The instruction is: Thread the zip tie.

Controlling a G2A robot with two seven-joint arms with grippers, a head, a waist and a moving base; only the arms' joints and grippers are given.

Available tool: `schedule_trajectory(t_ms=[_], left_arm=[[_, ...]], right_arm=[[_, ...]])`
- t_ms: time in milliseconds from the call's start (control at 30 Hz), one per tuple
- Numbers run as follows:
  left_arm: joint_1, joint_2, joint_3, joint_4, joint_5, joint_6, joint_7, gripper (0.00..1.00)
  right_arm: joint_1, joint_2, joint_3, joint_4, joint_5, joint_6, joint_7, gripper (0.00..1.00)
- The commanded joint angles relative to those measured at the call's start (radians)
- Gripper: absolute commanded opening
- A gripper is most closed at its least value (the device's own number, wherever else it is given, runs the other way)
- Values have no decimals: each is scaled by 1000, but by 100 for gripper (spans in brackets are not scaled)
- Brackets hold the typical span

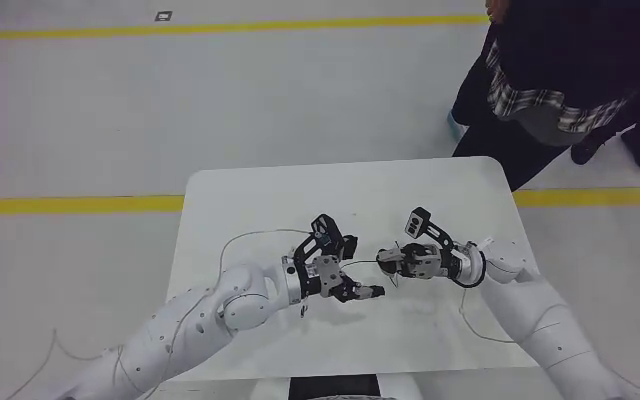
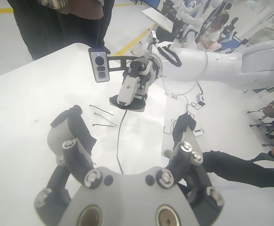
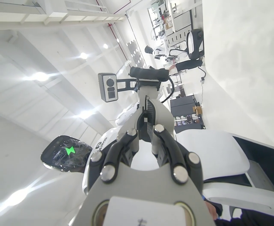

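Right gripper pressed together, pinching end of zip tie above table middle. Tie runs into gap of left gripper, fingers spread wide, clear of tie. Three spare ties on table nearby.

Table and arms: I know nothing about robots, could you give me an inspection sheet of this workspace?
Surface: white table, flat.
Job's things: dark zip tie, one end in the right gripper, running toward the left gripper palm.
Clutter: three spare zip ties lying on the table.
Grippers: right shut on the zip tie; left open, fingers wide apart.
Cables: black cable sleeve on the right arm; small box with leads on the floor.
Surroundings: yellow floor line; other robots behind.
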Motion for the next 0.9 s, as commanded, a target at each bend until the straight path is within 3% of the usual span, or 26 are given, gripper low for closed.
schedule_trajectory(t_ms=[0, 67, 133, 233, 867], left_arm=[[-1, 0, 2, 2, -2, 0, -1, 100], [-4, -1, 4, 5, -5, 0, -2, 88], [-5, -1, 6, 8, -9, 0, -1, 67], [-8, 0, 8, 11, -12, 0, 0, 49], [-21, 4, 27, 29, -36, 0, 22, 32]], right_arm=[[2, -1, -1, 2, -1, 2, 0, 0], [5, -2, -3, 4, -4, 6, 0, 0], [8, -3, -4, 6, -7, 8, 0, 0], [11, -4, -7, 7, -16, 11, 1, 0], [7, -5, 8, 17, -44, -9, 7, 0]])
